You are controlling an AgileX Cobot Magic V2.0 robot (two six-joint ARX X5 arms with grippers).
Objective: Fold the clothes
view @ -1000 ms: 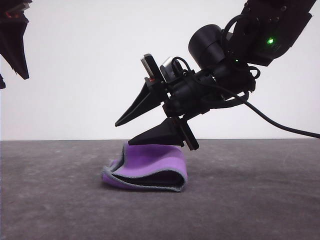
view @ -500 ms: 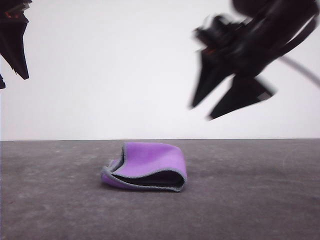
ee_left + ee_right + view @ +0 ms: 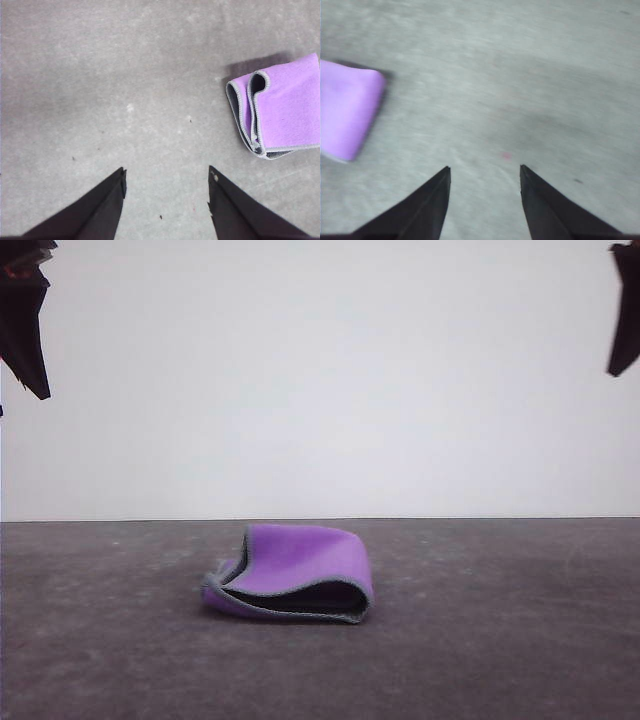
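The clothes (image 3: 290, 575) lie folded on the grey table at the middle, purple face outward, dark grey inside, with a light-grey stitched border. The left wrist view shows the clothes (image 3: 280, 115) as a folded bundle with layered edges. The clothes (image 3: 347, 112) appear blurred in the right wrist view. My left gripper (image 3: 166, 175) hangs open and empty high above the table, well apart from the cloth; one of its fingers (image 3: 25, 325) shows at the upper left of the front view. My right gripper (image 3: 485, 172) is open and empty above bare table, its finger (image 3: 625, 315) at the upper right edge.
The grey table (image 3: 500, 640) stretches flat around the cloth, with a plain white wall behind it. Small specks dot the surface (image 3: 130, 107).
My right gripper has let go of the cloth, lifted and swung away to the upper right. The cloth's top fold settled slightly. The left gripper stayed put.
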